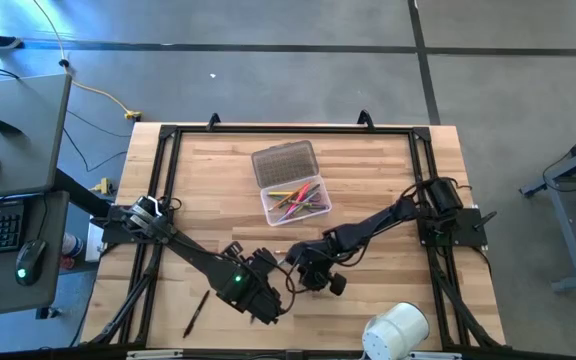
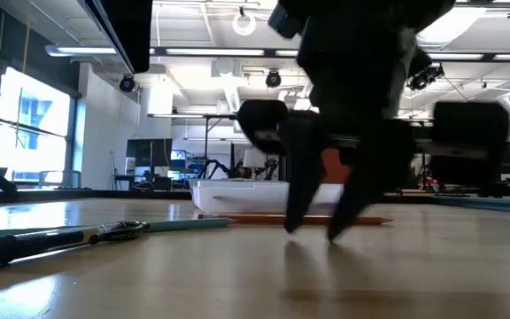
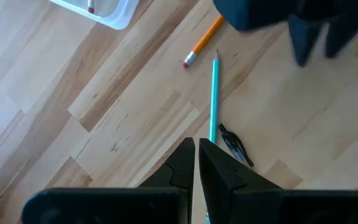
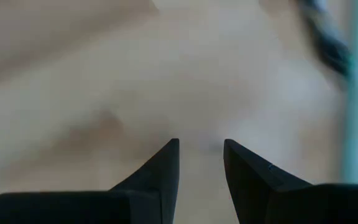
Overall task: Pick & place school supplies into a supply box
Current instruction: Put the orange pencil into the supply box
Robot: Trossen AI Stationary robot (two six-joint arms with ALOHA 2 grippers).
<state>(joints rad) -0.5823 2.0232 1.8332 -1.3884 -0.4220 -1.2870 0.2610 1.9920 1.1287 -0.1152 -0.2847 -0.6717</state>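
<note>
Right wrist view: right gripper (image 4: 201, 155) open, empty.

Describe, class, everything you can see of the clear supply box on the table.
The supply box is a small clear plastic rectangle with rounded corners. Its greyish ribbed lid is swung open and lies flat on the wood on the box's far side, joined along one edge. The box sits upright on the wooden table, beyond both arms. Inside lie several thin pens and pencils in pink, yellow, green and orange, mostly slanted. No gripper touches it.
</note>
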